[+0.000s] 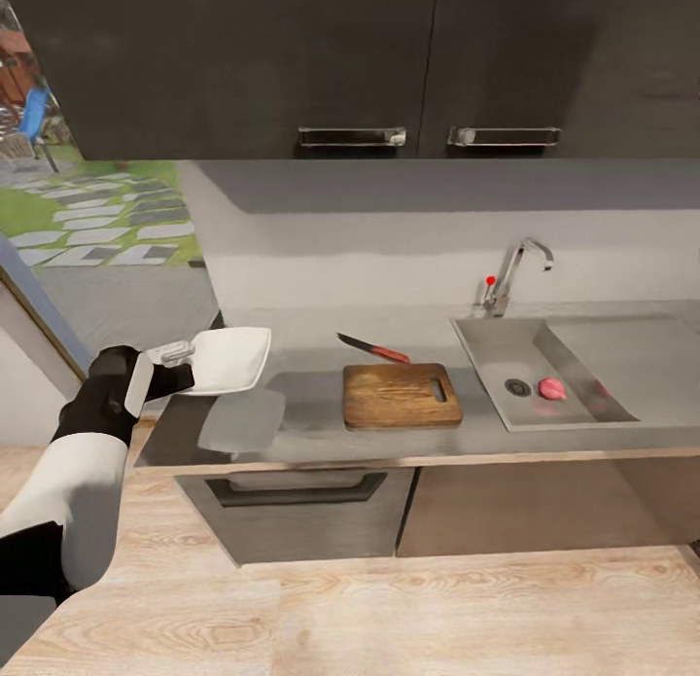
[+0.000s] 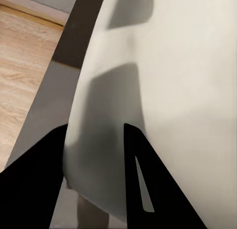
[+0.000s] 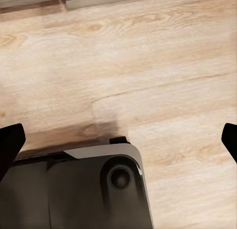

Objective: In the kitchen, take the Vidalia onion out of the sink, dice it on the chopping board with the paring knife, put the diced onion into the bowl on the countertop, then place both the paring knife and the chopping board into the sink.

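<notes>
My left end effector [image 1: 180, 360] is clamped on the rim of the bowl [image 1: 231, 359], 1 finger [image 2: 148, 189] inside and 1 under, holding it tilted above the counter [image 1: 311, 404]; it looks stiff, glossy and slippery, so I judge a deeper bite on the rim wise. The right end effector [image 3: 118, 140] hangs spread wide over the floor [image 3: 163, 75] with nothing in it. Well off beyond the bowl, the Vidalia onion [image 1: 551, 388] sits in the sink [image 1: 486, 350] (small, round, firm, likely to roll), past the chopping board [image 1: 401, 395] and paring knife [image 1: 374, 347], so I'd pinch it across its middle.

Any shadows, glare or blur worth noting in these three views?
Head view: bowl casts a soft shadow on the glossy countertop; render slightly soft. Left wrist view: left hand fingers shade the bowl's white inside. Right wrist view: even light on the wood floor.
</notes>
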